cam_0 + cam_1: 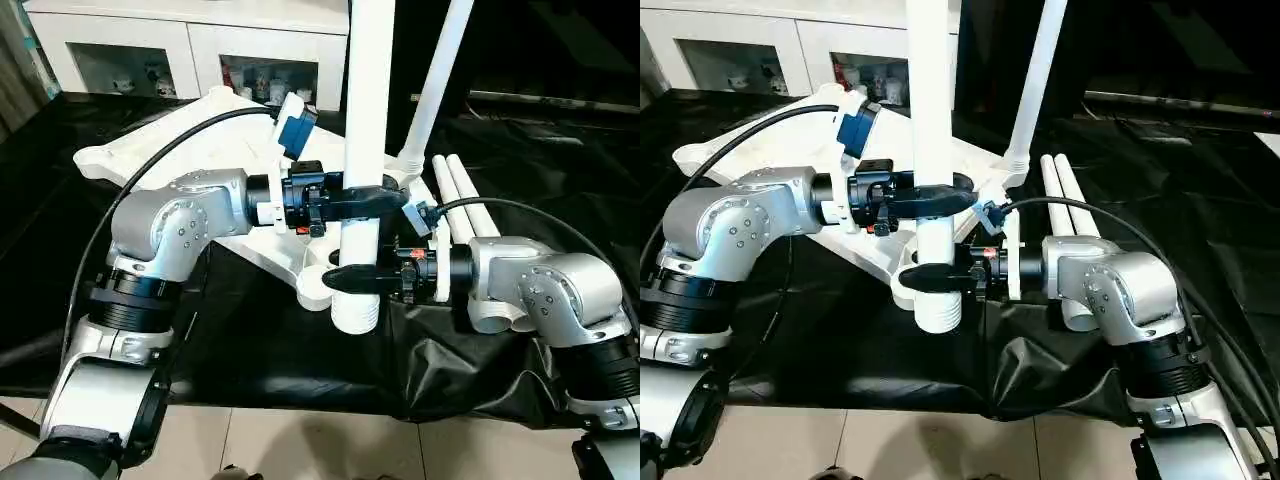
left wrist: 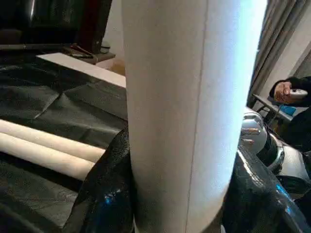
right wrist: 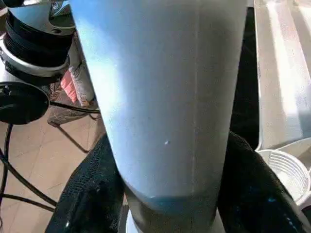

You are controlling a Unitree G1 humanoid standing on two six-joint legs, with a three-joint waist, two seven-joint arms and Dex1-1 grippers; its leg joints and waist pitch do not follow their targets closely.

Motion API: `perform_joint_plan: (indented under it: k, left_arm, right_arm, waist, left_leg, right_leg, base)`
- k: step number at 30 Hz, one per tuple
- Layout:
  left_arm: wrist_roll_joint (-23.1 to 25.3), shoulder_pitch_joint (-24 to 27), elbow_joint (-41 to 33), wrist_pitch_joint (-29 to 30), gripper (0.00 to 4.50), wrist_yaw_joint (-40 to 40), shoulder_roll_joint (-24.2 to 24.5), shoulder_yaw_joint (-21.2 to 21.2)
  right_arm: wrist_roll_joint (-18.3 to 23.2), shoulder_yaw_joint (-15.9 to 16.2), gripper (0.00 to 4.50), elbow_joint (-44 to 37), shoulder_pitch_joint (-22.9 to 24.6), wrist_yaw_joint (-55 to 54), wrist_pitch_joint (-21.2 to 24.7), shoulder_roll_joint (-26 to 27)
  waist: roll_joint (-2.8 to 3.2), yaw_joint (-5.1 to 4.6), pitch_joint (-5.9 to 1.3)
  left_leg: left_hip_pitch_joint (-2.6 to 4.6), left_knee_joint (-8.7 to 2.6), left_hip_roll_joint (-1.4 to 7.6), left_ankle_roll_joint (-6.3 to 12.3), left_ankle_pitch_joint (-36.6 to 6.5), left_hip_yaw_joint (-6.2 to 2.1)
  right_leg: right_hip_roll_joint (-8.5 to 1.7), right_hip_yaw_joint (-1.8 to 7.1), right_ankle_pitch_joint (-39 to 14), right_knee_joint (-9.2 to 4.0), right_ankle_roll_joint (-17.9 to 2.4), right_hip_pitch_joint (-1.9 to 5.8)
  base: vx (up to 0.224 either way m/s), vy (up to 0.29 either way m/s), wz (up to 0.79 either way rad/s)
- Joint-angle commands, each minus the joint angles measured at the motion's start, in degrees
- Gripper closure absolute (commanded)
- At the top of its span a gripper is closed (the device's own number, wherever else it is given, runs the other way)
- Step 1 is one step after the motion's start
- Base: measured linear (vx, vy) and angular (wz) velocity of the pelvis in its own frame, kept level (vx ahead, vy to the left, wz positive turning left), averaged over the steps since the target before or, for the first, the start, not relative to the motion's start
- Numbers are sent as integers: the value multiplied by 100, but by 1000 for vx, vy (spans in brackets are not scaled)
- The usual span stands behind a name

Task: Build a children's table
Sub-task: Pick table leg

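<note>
Both arms are on the same upright leg (image 1: 366, 100) here, a long white cylinder standing near vertical at the near edge of the black-covered table (image 1: 560, 150). The left gripper (image 1: 362, 196) comes in from the left and has its black fingers clasped around the leg's shaft; the left wrist view confirms it, dark fingers (image 2: 104, 199) hugging both sides of the white tube. Lower down, the right gripper (image 1: 362, 279) reaches in from the right and grasps the same leg just above its ribbed bottom end, fingers wrapped on either side in its own wrist view too. That threaded tip hangs just beside a round corner socket (image 3: 286, 174) of the tabletop (image 1: 190, 135), which lies underside up and tilted on the black cloth behind the arms. A second leg (image 1: 435, 80) stands already planted in a far corner, leaning slightly. Two spare legs (image 1: 465, 200) lie side by side, touching, to the right. A white cabinet (image 1: 180, 40) sits beyond.
</note>
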Motion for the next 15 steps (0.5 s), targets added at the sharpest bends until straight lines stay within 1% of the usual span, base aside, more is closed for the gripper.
perform_joint_plan:
  k: [1, 3, 4, 5, 6, 7, 8, 9, 10, 11, 12, 13, 14, 15]
  left_arm:
    - [12, -15, -145, 38, 264, -90, 33, -129]
    - [17, 5, -170, 19, 264, -57, 7, -125]
    - [-12, 5, -162, 75, 264, -17, -21, -105]
    - [54, 11, -180, -31, 229, -26, -8, -132]
    - [-13, 38, -243, 34, 194, -85, 18, -128]
    - [-57, 60, -294, 69, 194, -139, 44, -129]
    - [-189, 104, -316, 62, 194, -121, -29, 12]
    - [-244, 121, -304, 48, 186, -69, -86, 98]
    - [-259, 175, -293, -147, 173, -45, -165, 208]
    - [-310, 236, -295, -313, 153, -4, -261, 339]
    - [-469, 253, -196, -520, 153, 240, -493, 676]
    - [-584, 263, -133, -647, 152, 416, -659, 907]
    - [-856, 225, 8, -662, 152, 596, -841, 1236]
    - [-1034, 194, 103, -656, 152, 697, -947, 1438]
  right_arm:
    - [-14, -17, 248, -49, -15, 1, -20, -51]
    - [-16, -17, 248, -78, 19, -23, -41, -45]
    - [-19, -19, 248, -87, 31, -30, -50, -43]
    - [-18, -23, 249, -100, 46, -43, -64, -37]
    - [-12, -44, 250, -116, 69, -72, -79, -21]
    - [-9, -59, 250, -126, 83, -91, -88, -9]
    - [-1, -108, 250, -139, 114, -143, -119, 26]
    - [5, -138, 250, -143, 130, -170, -138, 47]
    - [14, -215, 252, -136, 154, -256, -185, 114]
    - [39, -300, 255, -131, 180, -340, -218, 183]
    - [66, -426, 255, -114, 211, -472, -301, 295]
    - [87, -509, 255, -107, 237, -556, -357, 362]
    - [132, -620, 255, -106, 270, -653, -421, 453]
    - [161, -688, 255, -105, 291, -712, -460, 510]
  waist:
    - [-20, 21, -477]
    - [-4, 24, -476]
    - [-13, 21, -474]
    - [-11, 22, -475]
    - [-18, 26, -472]
    - [-19, 26, -471]
    - [-11, 27, -474]
    - [-16, 25, -471]
    - [-16, 22, -470]
    - [3, 28, -466]
    - [0, 32, -472]
    - [14, 49, -476]
    - [-7, 47, -488]
    - [-10, 53, -475]
  left_leg:
    - [12, -325, 67, 20, -529, -4]
    - [15, -323, 66, 17, -545, -4]
    - [12, -323, 65, 15, -560, -1]
    - [19, -326, 67, 15, -565, -4]
    - [15, -327, 68, 13, -567, -5]
    - [15, -328, 69, 12, -563, -6]
    - [13, -329, 75, 8, -548, -8]
    - [6, -331, 71, 6, -552, -10]
    - [11, -328, 67, 1, -590, -4]
    - [2, -328, 65, -1, -602, -8]
    - [4, -325, 66, 6, -601, -3]
    - [-8, -318, 56, -13, -615, -9]
    - [-7, -304, 53, -3, -589, 5]
    - [-8, -310, 46, -5, -690, 0]
  right_leg:
    - [-311, 260, -1071, -393, -960, 417]
    - [-314, 259, -1083, -396, -968, 415]
    - [-313, 260, -1103, -400, -965, 417]
    - [-311, 257, -1119, -399, -963, 414]
    - [-313, 258, -1133, -399, -955, 416]
    - [-313, 257, -1145, -399, -948, 415]
    - [-319, 260, -1114, -390, -960, 414]
    - [-317, 257, -1119, -394, -956, 417]
    - [-318, 253, -1172, -401, -960, 412]
    - [-324, 254, -1200, -411, -956, 411]
    - [-328, 256, -1204, -427, -946, 410]
    - [-335, 250, -1160, -419, -987, 417]
    - [-324, 253, -1010, -407, -1066, 419]
    - [-322, 238, -1131, -419, -1069, 420]
  base:
    - [0, 0, 0]
    - [0, 0, 0]
    - [0, 0, 0]
    - [0, 0, 0]
    - [0, 0, 0]
    - [0, 0, 0]
    - [0, 0, 0]
    - [0, 0, 0]
    - [0, 0, 0]
    - [0, 0, 0]
    - [0, 0, 0]
    - [0, 0, 0]
    - [0, 0, 0]
    - [0, 0, 0]
